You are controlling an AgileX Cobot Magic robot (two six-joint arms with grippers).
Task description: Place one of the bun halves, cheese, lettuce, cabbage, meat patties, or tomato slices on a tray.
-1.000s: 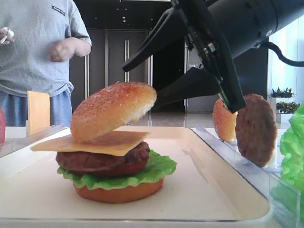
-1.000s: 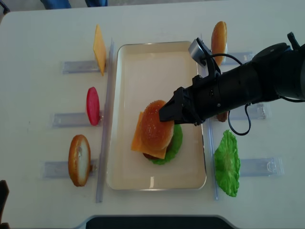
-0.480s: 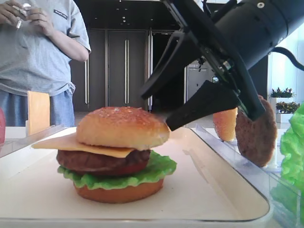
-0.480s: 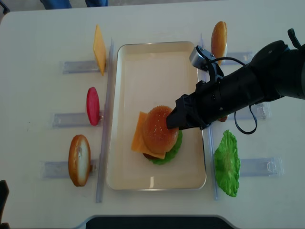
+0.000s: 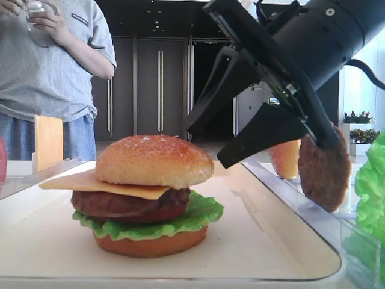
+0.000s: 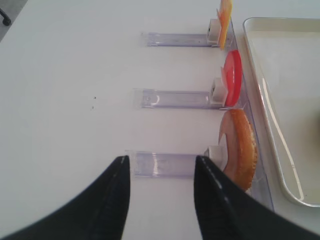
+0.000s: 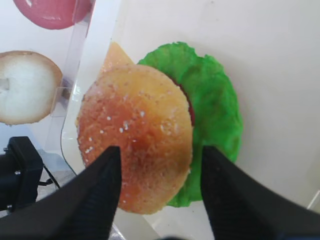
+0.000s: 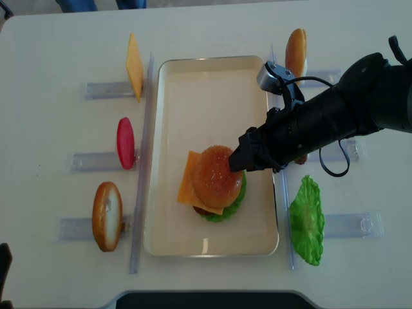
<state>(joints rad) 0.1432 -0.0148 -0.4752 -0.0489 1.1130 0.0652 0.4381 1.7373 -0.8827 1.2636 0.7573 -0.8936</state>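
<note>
Setting reads as an office or institutional lobby used as a robot test area. White table (image 8: 51, 51) carries clear plastic racks (image 6: 175, 99) holding toy food upright, around a cream tray (image 8: 206, 71). Behind: dark double doors (image 5: 147, 84) with long vertical handles, potted plants (image 5: 356, 117) by a bright window, a person in a grey T-shirt (image 5: 45, 60) standing by.
</note>
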